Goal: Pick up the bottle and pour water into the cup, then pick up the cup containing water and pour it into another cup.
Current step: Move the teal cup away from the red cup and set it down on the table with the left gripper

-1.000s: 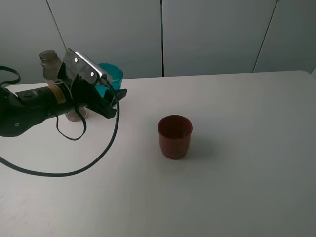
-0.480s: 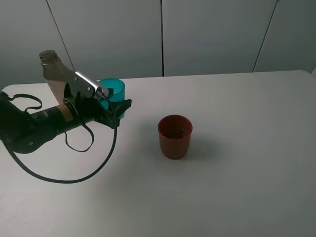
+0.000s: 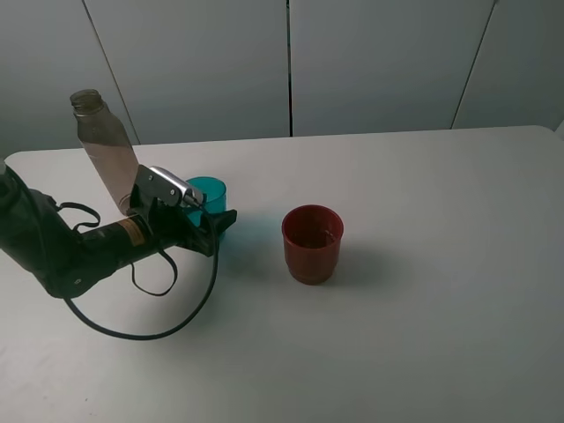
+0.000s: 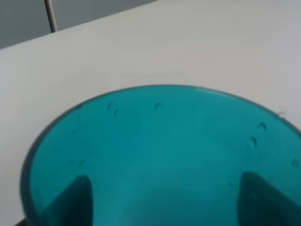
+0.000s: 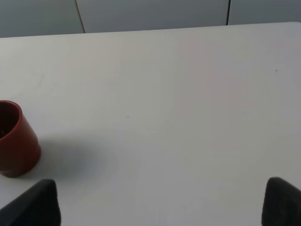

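While the left tool (image 3: 214, 226) grips the teal cup (image 3: 206, 192), the step in hand appears to be carrying it over to the dark red cup (image 3: 312, 243) and tipping it there, so the cup should travel level and low, stop with its rim just above and beside the red rim, and tilt slowly so the stream lands inside. In the left wrist view the teal cup (image 4: 160, 160) fills the picture, and two dark fingers (image 4: 70, 200) show through its wall on either side, clenched on the cup; whether its base touches the table (image 3: 441, 264) cannot be told. Droplets cling to the inner wall. Near the table's back left stands the bottle (image 3: 104, 150), free of any grasp. By the right wrist view, the right tool (image 5: 160, 202) hangs released over bare table, fingers well apart, with the red cup (image 5: 14, 139) off to one side.
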